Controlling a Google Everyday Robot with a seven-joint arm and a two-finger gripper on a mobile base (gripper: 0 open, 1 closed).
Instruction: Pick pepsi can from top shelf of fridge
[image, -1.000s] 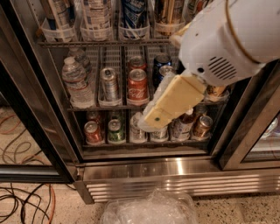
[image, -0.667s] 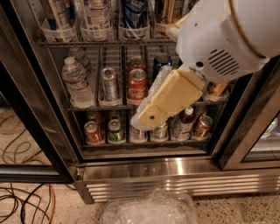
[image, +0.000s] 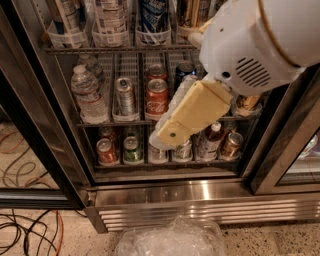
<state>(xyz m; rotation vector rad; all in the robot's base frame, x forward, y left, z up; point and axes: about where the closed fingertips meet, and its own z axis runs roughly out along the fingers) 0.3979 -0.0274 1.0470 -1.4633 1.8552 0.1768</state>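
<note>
Two Coca-Cola cans stand beside the gripper (image: 169, 136) — below the top shelf (image: 120, 49).

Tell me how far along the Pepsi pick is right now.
Done: the arm is up at the fridge. In hand: the gripper hangs before the middle shelf, below the top shelf. Left: rise to the pepsi can, grasp it and pull it out; it is not yet touched.

- Pepsi can (image: 153, 17) on the top shelf (image: 100, 49): upper part cut off by the top edge.
- Gripper (image: 169, 134), in front of the lower racks, partly hides a dark can (image: 184, 70).
</note>
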